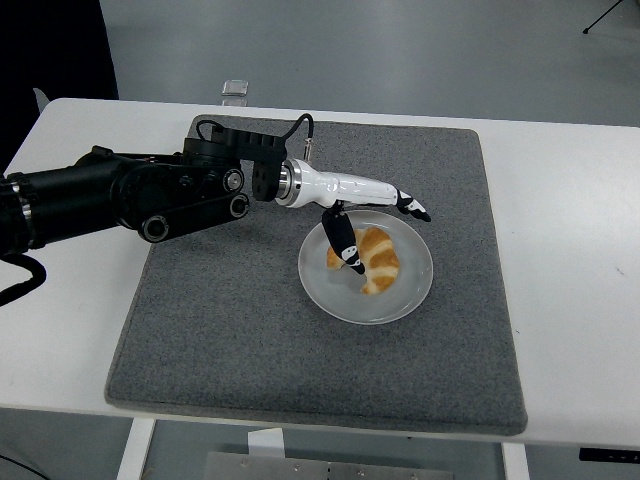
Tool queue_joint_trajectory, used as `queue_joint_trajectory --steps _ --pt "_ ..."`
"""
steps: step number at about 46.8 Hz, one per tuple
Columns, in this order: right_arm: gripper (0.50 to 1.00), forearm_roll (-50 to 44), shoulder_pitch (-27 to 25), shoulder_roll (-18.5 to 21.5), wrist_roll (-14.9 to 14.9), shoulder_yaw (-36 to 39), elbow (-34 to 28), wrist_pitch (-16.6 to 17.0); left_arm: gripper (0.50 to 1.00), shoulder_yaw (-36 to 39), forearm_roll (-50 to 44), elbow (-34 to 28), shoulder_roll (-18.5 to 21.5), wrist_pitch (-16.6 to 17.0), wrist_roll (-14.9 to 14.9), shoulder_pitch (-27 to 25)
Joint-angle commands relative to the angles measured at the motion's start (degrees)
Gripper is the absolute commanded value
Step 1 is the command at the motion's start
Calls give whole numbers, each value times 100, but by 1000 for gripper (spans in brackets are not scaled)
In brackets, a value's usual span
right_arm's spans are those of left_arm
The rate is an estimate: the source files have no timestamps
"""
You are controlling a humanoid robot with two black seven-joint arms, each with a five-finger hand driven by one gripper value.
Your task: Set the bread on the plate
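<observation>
Looking at the near edge: the grey mat covers the table in front of the plate, almost to the edge.
Mat: a grey mat (230, 330) lies on the table, and the plate sits on it, toward its right half.
Plate: the plate (410, 296) is round and pale, and it looks smooth, so food may slide on it.
Bread: the bread (376, 262) is a curved golden roll, and it lies on the plate, a bit above the plate's middle.
How the bread feels: I think it is light and soft, and it may flake or squash if it is squeezed hard.
Where to hold it: the fat middle looks best, with a gentle pinch from both sides, not the thin tips.
Left hand (365, 205): it hovers over the far side of the plate with fingers spread out straight, and it holds nothing; its thumb points down just beside the bread, and I cannot tell if it touches.
In the way: nothing stands by the plate except the hand itself.
Far from the plate: a small clear thing (235, 90) sits at the table's back edge, well apart.
Right hand: it does not show.
</observation>
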Motion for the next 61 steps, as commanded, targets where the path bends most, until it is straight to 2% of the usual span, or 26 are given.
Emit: queue_joint_trajectory --steps 1,12,21,34,45,61 --pt "952 0 0 0 5 0 0 -2 992 -154 -337 -57 97 -1 0 -21" --pt "952 0 0 0 5 0 0 -2 992 -848 -1418 -5 448 -1 8 5" --pt "952 0 0 0 5 0 0 7 992 -1086 -2630 285 668 -1 8 67" --pt "952 0 0 0 -4 0 0 7 992 -1675 -4213 927 677 -1 8 84" --pt "954 0 0 0 -4 0 9 7 992 -2018 -5443 1463 686 -10 8 295" --pt "952 0 0 0 -4 0 0 7 992 -2457 -6718 1525 923 -10 35 796"
